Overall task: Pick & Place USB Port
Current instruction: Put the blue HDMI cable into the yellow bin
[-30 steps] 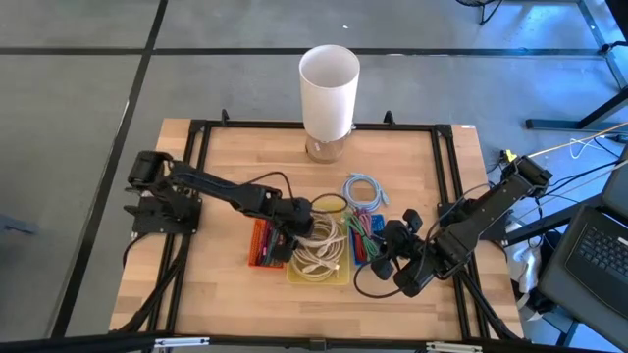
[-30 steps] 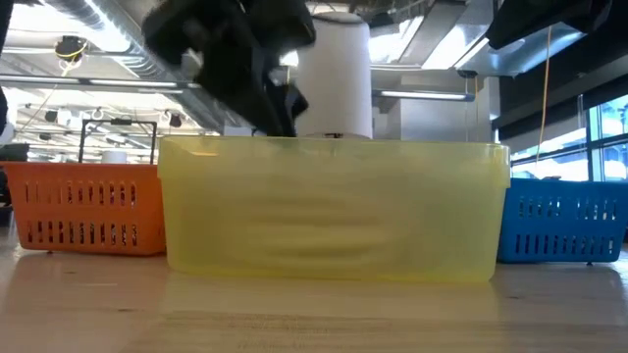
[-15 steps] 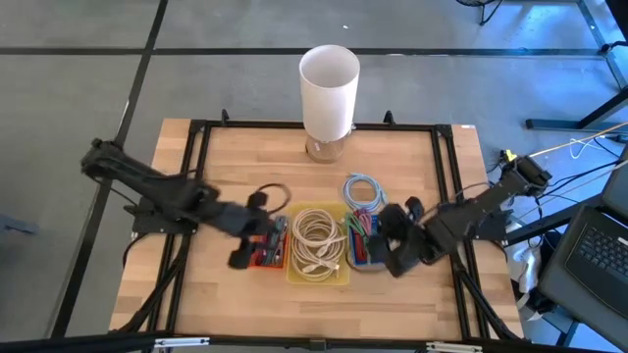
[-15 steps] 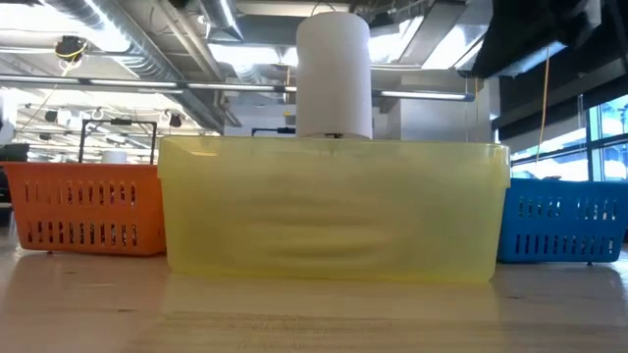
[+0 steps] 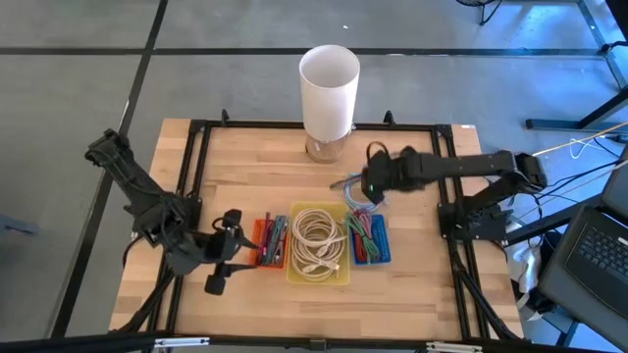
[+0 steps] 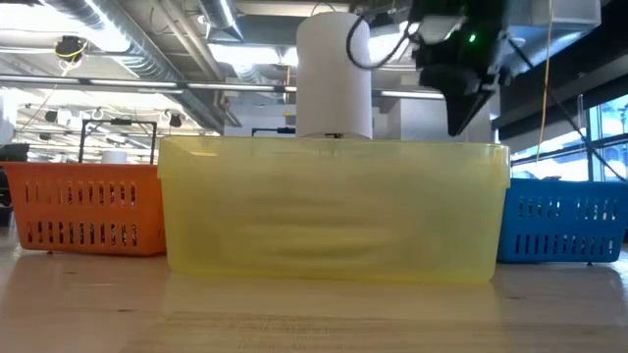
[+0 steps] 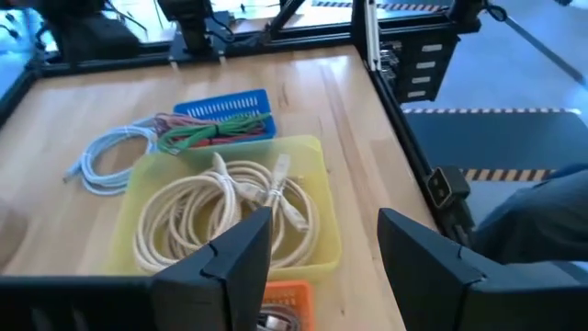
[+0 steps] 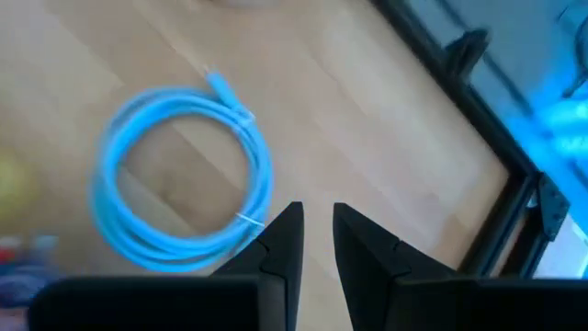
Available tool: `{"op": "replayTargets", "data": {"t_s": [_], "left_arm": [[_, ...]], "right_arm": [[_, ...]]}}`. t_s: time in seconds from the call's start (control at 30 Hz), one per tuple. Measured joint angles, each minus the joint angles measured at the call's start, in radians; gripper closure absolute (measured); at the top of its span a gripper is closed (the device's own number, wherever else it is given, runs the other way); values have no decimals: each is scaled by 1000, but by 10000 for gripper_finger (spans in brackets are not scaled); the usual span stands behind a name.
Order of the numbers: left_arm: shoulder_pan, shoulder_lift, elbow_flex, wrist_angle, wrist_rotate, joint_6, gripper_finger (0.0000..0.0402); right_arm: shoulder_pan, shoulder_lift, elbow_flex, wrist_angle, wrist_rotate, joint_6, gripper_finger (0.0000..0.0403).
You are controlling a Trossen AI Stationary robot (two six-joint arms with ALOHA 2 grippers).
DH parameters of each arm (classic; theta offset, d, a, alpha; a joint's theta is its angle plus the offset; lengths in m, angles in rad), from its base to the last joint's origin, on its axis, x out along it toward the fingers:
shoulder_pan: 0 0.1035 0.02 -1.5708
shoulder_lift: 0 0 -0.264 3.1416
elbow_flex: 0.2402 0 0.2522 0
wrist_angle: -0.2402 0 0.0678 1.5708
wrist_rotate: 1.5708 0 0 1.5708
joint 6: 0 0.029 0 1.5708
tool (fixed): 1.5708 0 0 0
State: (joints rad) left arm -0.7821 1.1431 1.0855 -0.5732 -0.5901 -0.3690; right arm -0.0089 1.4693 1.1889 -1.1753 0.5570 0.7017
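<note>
Pale wood-grain table (image 5: 245,157) under round coiled blue cable (image 8: 179,179)

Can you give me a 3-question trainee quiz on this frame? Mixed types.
1. True or false: the coiled white cable lies in the yellow bin.
2. Which gripper hovers by the coiled light-blue cable on the table?
A. left gripper
B. right gripper
3. Fill in: the bin nearest the left gripper is ____ .

Key:
1. True.
2. B. Its fingers stand narrowly apart, holding nothing.
3. Orange: the orange bin; the left gripper is open and empty.
</note>
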Motion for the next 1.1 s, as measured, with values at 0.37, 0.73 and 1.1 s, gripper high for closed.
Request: {"op": "replayTargets", "data": {"t_s": [0.37,0.73,1.1], "left_arm": [[-51,35,0,-12,-11,-84,210],[-56,40,0,-11,-17,-116,210],[-54,40,0,-11,-50,-108,210]], "right_arm": [[-276,0,-170,246,-366,-261,337],[-383,0,-378,497,-528,-231,297],[-385,0,-393,561,-560,-226,148]]}}
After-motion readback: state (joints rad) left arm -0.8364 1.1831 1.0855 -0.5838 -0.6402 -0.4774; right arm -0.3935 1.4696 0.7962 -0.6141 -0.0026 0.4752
